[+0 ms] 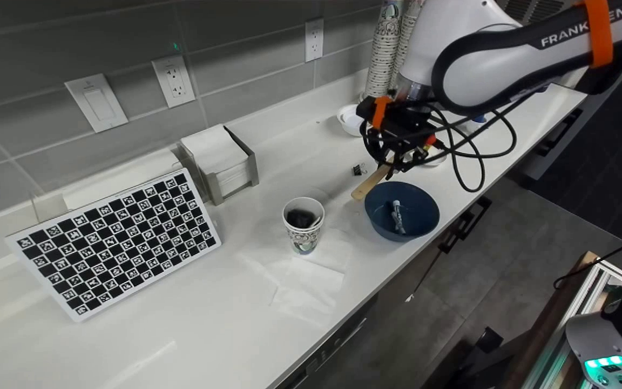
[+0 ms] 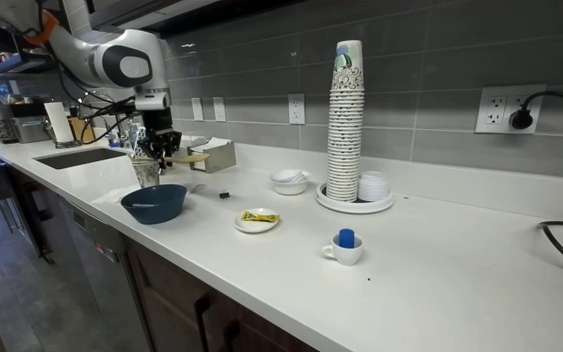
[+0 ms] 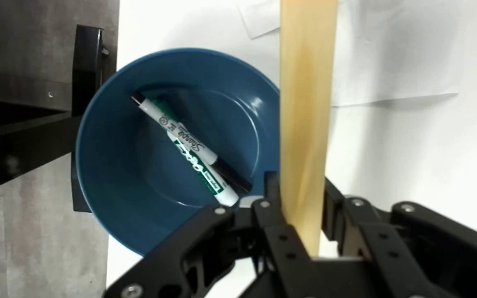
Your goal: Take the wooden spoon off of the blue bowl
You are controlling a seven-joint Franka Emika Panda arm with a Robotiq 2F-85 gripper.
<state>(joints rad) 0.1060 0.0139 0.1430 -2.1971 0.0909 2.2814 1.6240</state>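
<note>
Wrist view shows gripper (image 3: pixel 302 194) clamped on spoon (image 3: pixel 306 107), lift off bowl (image 3: pixel 108 165) apparently achieved; lowering to the counter (image 3: pixel 420 165) should follow.

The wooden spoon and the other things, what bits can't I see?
Wooden spoon: in the wrist view, the top edge cuts off one end.
Blue bowl: in the wrist view, the gripper covers part of its rim.
Green-labelled marker: in the wrist view, partly covered by the Sharpie.
Dark stuff in the paper cup: too blurred to name in an exterior view.
</note>
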